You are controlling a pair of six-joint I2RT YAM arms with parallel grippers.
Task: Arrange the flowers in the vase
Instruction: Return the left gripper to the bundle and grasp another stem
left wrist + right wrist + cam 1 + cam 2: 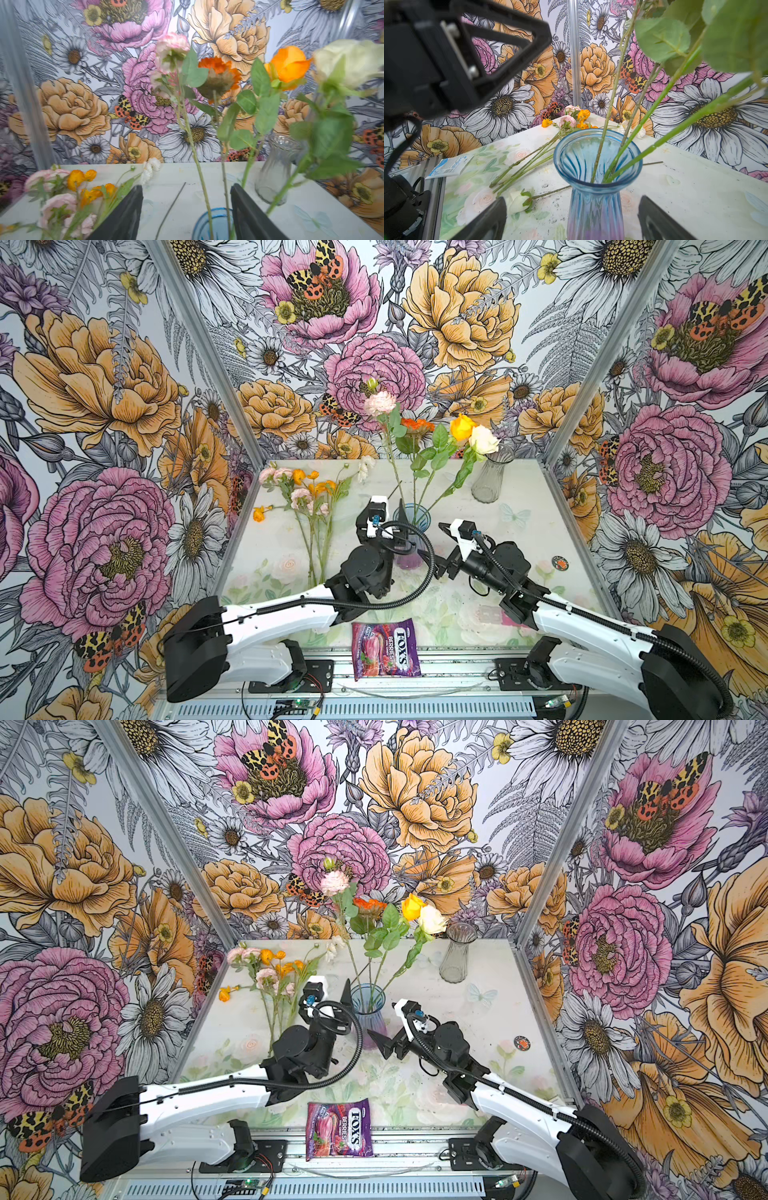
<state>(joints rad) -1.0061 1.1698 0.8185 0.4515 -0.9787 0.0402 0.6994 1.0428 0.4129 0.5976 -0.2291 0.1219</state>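
A purple Fox's candy bag (385, 649) lies at the table's (524, 493) near edge; a clear glass vase (490, 479) stands far right, a small round disc (560, 563) nearer.

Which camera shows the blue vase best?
The right wrist view: the blue vase fills its middle, rim and body clear. Both top views show the vase small and partly hidden; the left wrist view only its rim.

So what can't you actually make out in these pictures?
Stem ends inside the blue vase: its ribbed, tinted glass hides them.
White rose lying by the vase: shows only in the right wrist view; in both top views it is apparently under the left arm.
Round sticker in a top view: too small to read.
Cream rose, left wrist view: blurred, cut by the edge.
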